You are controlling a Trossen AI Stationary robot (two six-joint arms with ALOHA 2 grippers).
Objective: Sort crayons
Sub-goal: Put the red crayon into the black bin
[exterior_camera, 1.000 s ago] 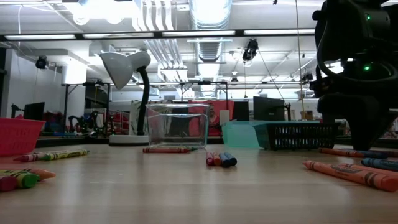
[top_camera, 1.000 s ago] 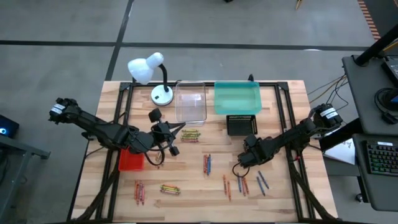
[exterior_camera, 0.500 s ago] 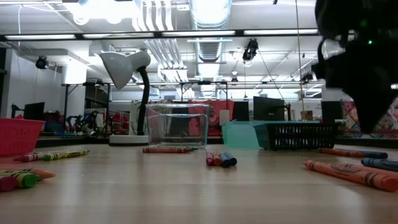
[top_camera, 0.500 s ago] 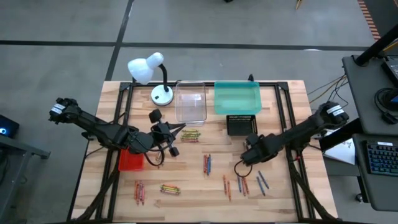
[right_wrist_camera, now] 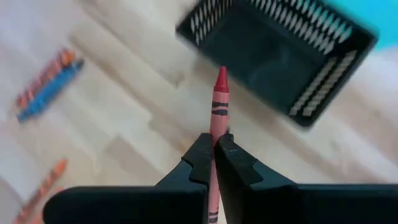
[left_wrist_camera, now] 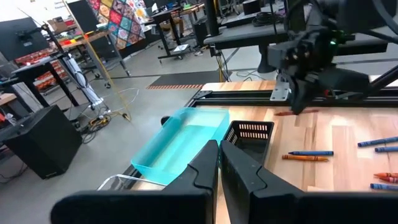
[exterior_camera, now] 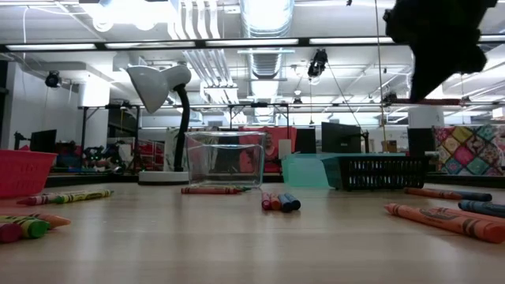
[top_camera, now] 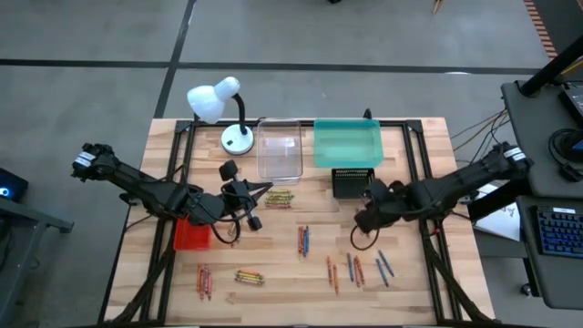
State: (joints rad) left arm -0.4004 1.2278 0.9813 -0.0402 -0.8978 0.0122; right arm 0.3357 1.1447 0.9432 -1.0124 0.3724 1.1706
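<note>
Now the wooden table (top_camera: 414,292) carries four trays along its far and left parts: a teal tray (top_camera: 347,143), a clear tray (top_camera: 279,151), a black basket (top_camera: 354,182) just in front of the teal one, and a red tray (top_camera: 192,236) on the left, partly under the left arm. A white desk lamp (top_camera: 219,102) stands at the far left corner. The left gripper (top_camera: 260,193) waits with its fingers closed on nothing, just beside a small group of crayons (top_camera: 279,198) near the clear tray. The right gripper (right_wrist_camera: 211,155) is closed on a red crayon (right_wrist_camera: 217,109) and hangs over the table just beside the black basket; the crayon stands out straight between the fingers with its tip toward the basket. Other crayons lie loose on the near half of the table, for example a red and blue pair (top_camera: 302,240) in the middle. The step in hand seems to be carrying this crayon to its tray. To do it well, I think the arm should bring the tip fully over the inside of the chosen tray, lower it below the rim, and only then open, because a thin round stick rolls easily.
</note>
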